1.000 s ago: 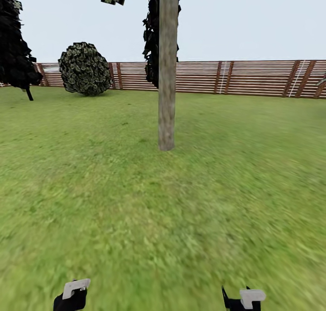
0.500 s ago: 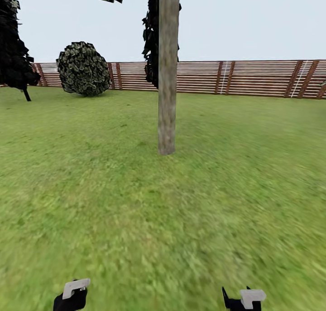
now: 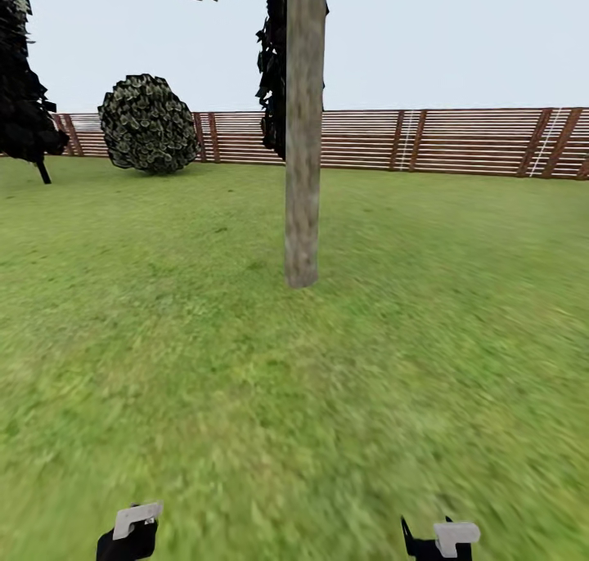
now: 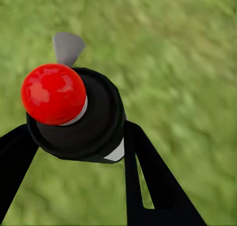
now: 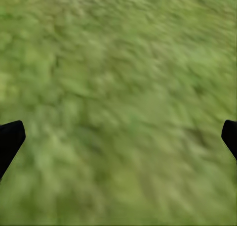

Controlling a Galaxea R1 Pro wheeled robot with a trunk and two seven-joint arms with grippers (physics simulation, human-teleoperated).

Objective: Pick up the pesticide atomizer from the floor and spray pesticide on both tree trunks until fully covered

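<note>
A straight grey-brown tree trunk (image 3: 303,136) rises from the grass floor (image 3: 245,381) in the middle of the head view, some way ahead of both arms. My left gripper (image 4: 74,142) is shut on the pesticide atomizer (image 4: 84,127); its dark body, red nozzle tip and grey trigger sit between the black fingers. In the head view the left gripper (image 3: 131,535) sits low at the left edge and the right gripper (image 3: 438,543) low at the right. The right gripper (image 5: 118,137) is open over bare grass, with its fingers spread wide.
A round leafy shrub (image 3: 147,123) stands at the far left by the brown slatted fence (image 3: 458,140). A near-black conifer (image 3: 24,95) is at the left edge and another (image 3: 274,70) stands behind the trunk. Open lawn lies on both sides of the trunk.
The whole head view has shifted: the trunk's base sits lower and looks slightly nearer, so the camera has moved forward. Both grippers keep their places in the picture.
</note>
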